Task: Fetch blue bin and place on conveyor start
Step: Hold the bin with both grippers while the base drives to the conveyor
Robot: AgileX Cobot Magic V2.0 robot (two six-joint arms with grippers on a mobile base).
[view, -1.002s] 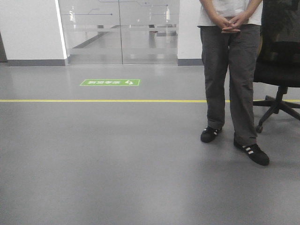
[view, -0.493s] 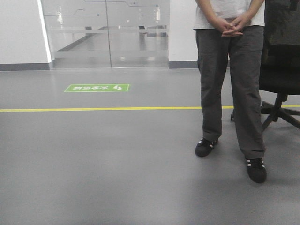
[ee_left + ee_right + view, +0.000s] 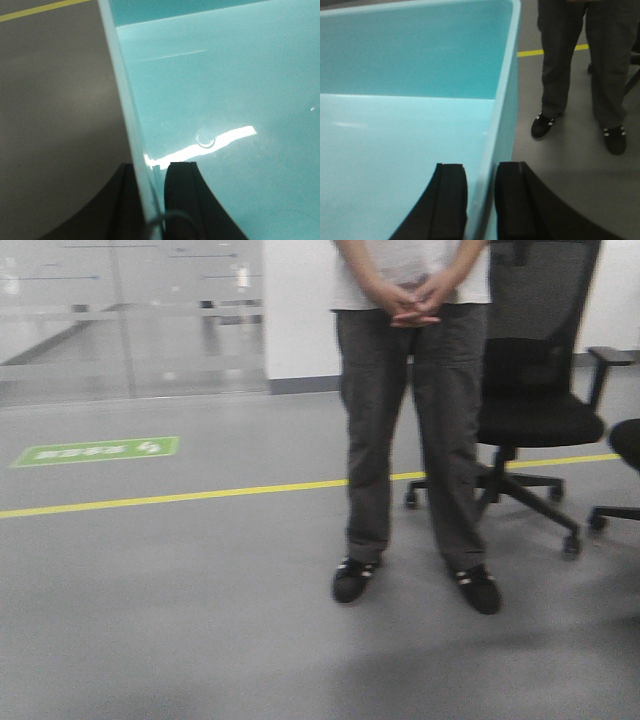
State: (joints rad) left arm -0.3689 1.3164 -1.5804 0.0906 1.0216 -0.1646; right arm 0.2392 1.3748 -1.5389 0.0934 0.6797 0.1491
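Turquoise bin (image 3: 225,75) held between my arms: left gripper (image 3: 150,202) clamps one side wall, right gripper (image 3: 482,200) clamps opposite wall, splitting load for level carry. No conveyor in view; person (image 3: 410,420) stands ahead. I judge transit unfinished.

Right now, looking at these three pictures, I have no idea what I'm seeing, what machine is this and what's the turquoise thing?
It is a wheeled robot with two arms. One picture looks ahead from its body: grey floor, a yellow line, a person standing, a chair. The other two come from cameras on its wrists. The left gripper pinches one wall of a turquoise bin, the right gripper the opposite wall, so both arms hold it. What shows of the bin's inside is empty. No conveyor is in view.
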